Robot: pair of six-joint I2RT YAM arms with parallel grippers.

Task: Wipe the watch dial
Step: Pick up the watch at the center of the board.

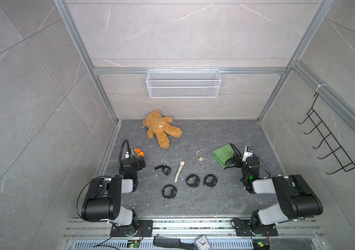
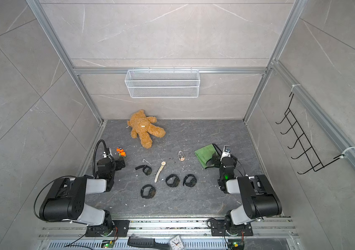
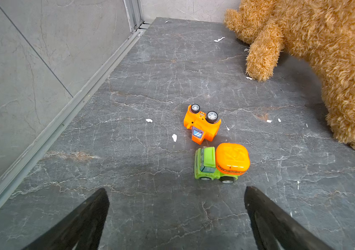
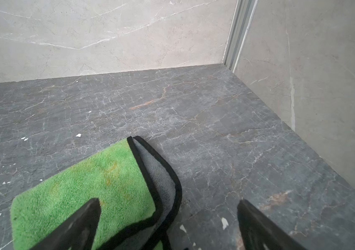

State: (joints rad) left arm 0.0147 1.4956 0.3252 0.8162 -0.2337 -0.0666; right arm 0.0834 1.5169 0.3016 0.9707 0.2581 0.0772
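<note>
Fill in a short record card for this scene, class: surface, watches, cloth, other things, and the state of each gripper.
surface: dark stone table
watches: four black watches, one pale-strap watch, all lying mid-table
cloth: green cloth, folded, flat on the table
other things: teddy bear, two toy trucks
left gripper: open, holding nothing
right gripper: open, over the cloth's edge
</note>
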